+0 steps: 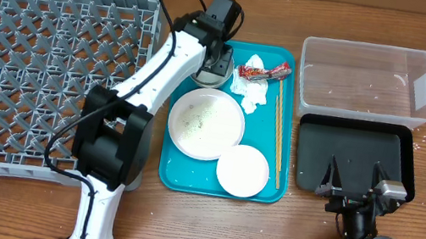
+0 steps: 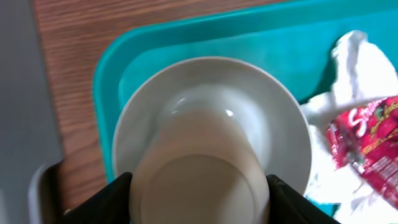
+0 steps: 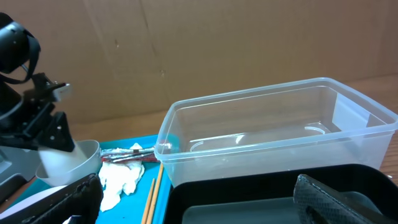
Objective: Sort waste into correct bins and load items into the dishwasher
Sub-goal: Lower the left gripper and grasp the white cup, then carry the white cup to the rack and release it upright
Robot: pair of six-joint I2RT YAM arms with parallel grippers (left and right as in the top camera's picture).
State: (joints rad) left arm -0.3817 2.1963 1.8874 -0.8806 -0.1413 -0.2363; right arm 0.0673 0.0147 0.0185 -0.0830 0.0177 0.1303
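Small white cup (image 2: 199, 155): sits clamped between the fingers of left gripper (image 2: 199, 190), over pale bowl (image 2: 283, 118) on teal tray (image 2: 186, 34). Napkin (image 2: 354, 62) and red wrapper (image 2: 367, 143) just beside that gripper. Right gripper (image 1: 354, 174): spread wide, empty, above black tray (image 1: 313, 140).

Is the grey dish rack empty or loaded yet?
Empty: overhead, the dish rack shows only bare lattice floor; the left arm hides one corner.

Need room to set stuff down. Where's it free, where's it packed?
Free: rack floor, all of it; clear tub; wood near side of teal tray, between the arms. Crowded: teal tray, with big plate, small plate, napkin, chopsticks, left hand holding cup.
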